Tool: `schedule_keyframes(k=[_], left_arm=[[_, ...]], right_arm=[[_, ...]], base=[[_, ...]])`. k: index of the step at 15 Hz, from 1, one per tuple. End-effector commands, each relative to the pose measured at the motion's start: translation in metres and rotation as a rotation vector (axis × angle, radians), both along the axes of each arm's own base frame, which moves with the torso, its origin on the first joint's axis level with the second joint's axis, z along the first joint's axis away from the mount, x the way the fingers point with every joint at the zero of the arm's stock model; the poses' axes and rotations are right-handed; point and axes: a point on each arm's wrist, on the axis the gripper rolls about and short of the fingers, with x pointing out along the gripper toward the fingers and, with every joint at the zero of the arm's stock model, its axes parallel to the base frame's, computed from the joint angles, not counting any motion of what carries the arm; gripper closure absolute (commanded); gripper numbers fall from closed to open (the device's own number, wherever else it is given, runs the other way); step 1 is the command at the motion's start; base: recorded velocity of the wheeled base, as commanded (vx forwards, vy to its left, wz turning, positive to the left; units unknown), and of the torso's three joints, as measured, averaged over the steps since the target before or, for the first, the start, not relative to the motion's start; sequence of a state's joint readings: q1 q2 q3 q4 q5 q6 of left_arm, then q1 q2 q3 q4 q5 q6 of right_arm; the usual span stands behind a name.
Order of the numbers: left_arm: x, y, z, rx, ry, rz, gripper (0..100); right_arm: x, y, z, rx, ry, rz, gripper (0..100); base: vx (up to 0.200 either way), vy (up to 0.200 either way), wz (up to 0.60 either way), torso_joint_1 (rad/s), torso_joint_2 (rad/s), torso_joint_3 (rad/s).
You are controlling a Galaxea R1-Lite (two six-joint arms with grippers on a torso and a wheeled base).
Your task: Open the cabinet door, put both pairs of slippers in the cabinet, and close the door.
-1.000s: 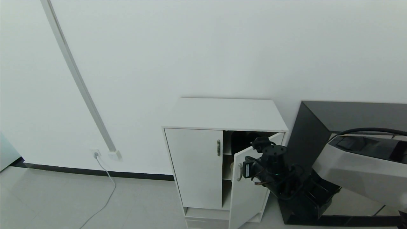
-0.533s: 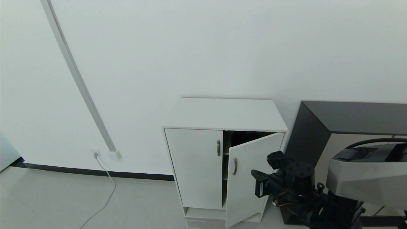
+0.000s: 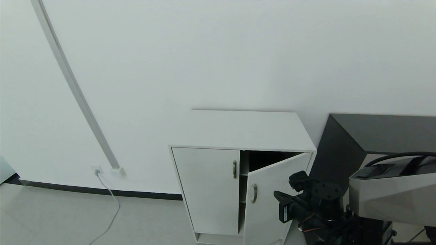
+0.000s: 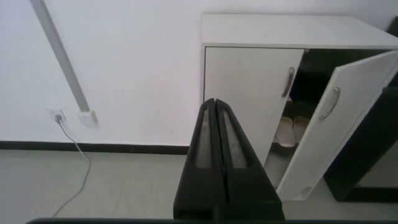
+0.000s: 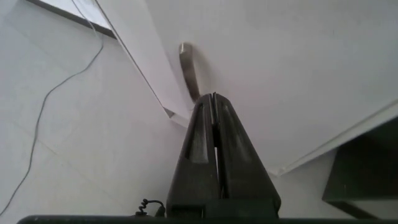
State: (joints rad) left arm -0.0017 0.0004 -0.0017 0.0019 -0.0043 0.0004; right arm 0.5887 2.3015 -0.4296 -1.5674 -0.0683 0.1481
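The white cabinet (image 3: pixel 245 129) stands against the wall, its left door (image 3: pixel 204 187) closed and its right door (image 3: pixel 272 194) swung partly open. My right gripper (image 5: pixel 214 98) is shut on nothing, its tips close to the right door's metal handle (image 5: pixel 189 71) and pointing at the door's front face. In the head view the right wrist (image 3: pixel 306 204) hangs in front of that door, to the right of the handle (image 3: pixel 254 193). A pale pair of slippers (image 4: pixel 292 130) lies on a shelf inside the cabinet (image 4: pixel 292 31). My left gripper (image 4: pixel 216 102) is shut and empty, well back from the cabinet.
A black piece of furniture (image 3: pixel 357 136) stands right beside the cabinet. On the left, a grey conduit (image 3: pixel 68 81) runs down the wall to a socket with a cable (image 3: pixel 97 171) trailing over the open floor (image 3: pixel 68 217).
The right gripper has come off the door handle and drawn back to the right. The right door has swung partway toward closed. The head camera has shifted slightly.
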Motion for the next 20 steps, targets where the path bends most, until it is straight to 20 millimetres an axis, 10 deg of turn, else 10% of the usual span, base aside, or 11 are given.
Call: schedule_keyframes(k=[1, 20], left_arm=[[0.000, 0.000, 0.000, 0.000, 0.001, 0.000, 100], [0.000, 0.000, 0.000, -0.002, 0.001, 0.001, 100]], right_arm=[[-0.001, 0.000, -0.004, -0.014, 0.009, 0.003, 100], [0.053, 0.020, 0.001, 0.020, -0.044, -0.039, 100]], base=[[0.000, 0.000, 0.00, 0.000, 0.00, 0.000], [0.000, 0.000, 0.00, 0.000, 0.00, 0.000]])
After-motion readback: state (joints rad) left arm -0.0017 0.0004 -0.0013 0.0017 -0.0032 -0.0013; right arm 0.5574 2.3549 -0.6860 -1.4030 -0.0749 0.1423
